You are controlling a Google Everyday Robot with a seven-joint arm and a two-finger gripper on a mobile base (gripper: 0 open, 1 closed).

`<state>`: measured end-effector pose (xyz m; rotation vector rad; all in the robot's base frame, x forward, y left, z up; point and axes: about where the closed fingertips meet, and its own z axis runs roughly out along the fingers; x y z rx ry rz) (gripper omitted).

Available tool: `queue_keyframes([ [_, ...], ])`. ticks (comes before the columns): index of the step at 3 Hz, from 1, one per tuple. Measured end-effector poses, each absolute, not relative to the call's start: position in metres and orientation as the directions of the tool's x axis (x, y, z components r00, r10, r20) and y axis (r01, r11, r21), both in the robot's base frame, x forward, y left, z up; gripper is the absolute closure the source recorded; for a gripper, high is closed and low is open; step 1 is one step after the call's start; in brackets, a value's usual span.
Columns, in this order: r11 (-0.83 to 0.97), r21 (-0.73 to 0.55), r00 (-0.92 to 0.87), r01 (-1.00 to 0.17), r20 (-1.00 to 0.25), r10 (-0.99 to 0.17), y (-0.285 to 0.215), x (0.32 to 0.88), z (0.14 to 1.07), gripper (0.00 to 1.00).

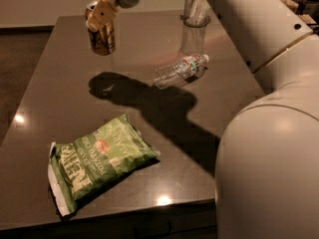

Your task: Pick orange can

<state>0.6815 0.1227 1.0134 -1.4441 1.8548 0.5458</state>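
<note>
Where the dark table [60, 98] runs toward its far left corner, at about 11 o'clock from the middle of the view, the gripper [99, 20] is positioned above the surface, with its pale fingers [103, 13] clamped on the orange can [103, 39]. The can hangs tilted from the fingers, silver top uppermost and partly covered by them, with dark markings visible on its side. The can does not touch the table; its shadow [117, 86] lies on the surface apart from it, toward 5 o'clock of the can. A clear plastic bottle [179, 69] lies on its side at about 1 o'clock from the middle of the table, cap end pointing toward 2 o'clock, well apart from the can. A green chip bag [97, 161] lies flat near the front edge at about 7 o'clock, well apart from both the can and the bottle. The robot's white arm [264, 39] enters from 3 o'clock and crosses the top of the view toward the gripper, and its large rounded body [271, 173] fills the 4 o'clock corner.
</note>
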Motion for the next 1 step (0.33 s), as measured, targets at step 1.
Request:
queue_keyframes([
  [1, 0.279, -0.097, -0.115, -0.955, -0.749, -0.653, 0.1222, 0.6805, 1.0149, 1.0],
])
